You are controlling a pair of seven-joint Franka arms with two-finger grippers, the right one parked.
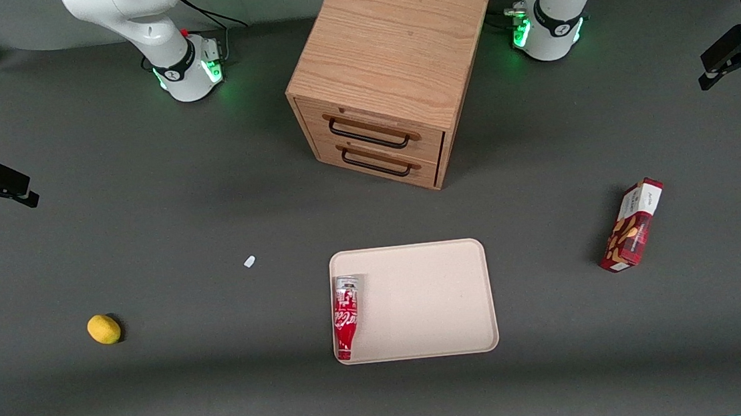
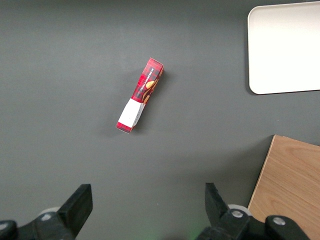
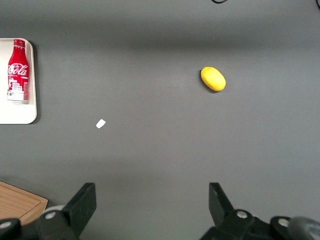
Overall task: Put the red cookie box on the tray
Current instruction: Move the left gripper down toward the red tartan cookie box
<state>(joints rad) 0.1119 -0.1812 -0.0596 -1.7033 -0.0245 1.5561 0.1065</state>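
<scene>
The red cookie box lies on the grey table, apart from the tray and toward the working arm's end. It also shows in the left wrist view, with its white end panel toward the gripper. The pale beige tray sits in front of the cabinet's drawers; one of its corners shows in the left wrist view. My left gripper is open and empty, high above the table and well short of the box. It is at the right edge of the front view.
A red soda bottle lies in the tray along the rim toward the parked arm. The wooden two-drawer cabinet stands farther back. A yellow lemon and a small white scrap lie toward the parked arm's end.
</scene>
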